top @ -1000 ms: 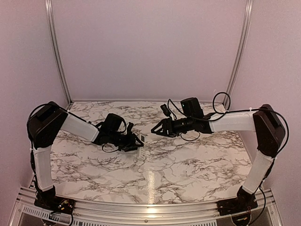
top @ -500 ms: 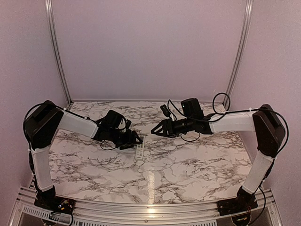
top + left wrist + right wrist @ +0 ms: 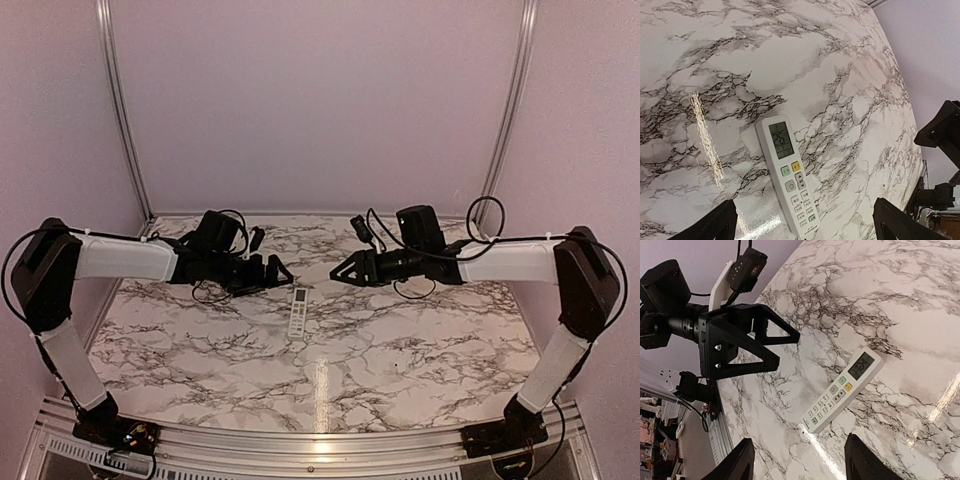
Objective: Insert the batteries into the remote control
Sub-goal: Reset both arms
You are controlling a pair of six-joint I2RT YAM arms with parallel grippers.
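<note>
The remote control [image 3: 298,311] lies flat on the marble table between the two arms, buttons and lit display facing up. In the left wrist view the remote control [image 3: 790,172] rests on the table below and between the wide-apart fingers of my left gripper [image 3: 802,226], untouched. My left gripper [image 3: 278,270] stands open above and to the left of it. My right gripper [image 3: 338,276] hovers to the upper right, open and empty. From the right wrist view the remote control [image 3: 842,389] sits just ahead of my right gripper [image 3: 802,460]. No batteries are in view.
The marble table [image 3: 420,350] ends at an aluminium rail [image 3: 300,442] at the near edge. Plain walls with metal posts [image 3: 120,110] close the back and sides. The left gripper [image 3: 752,340] shows in the right wrist view, beyond the remote.
My left gripper has opened, let go of the remote and drawn back up and to the left. The remote now lies free on the table. The right arm barely shifted.
</note>
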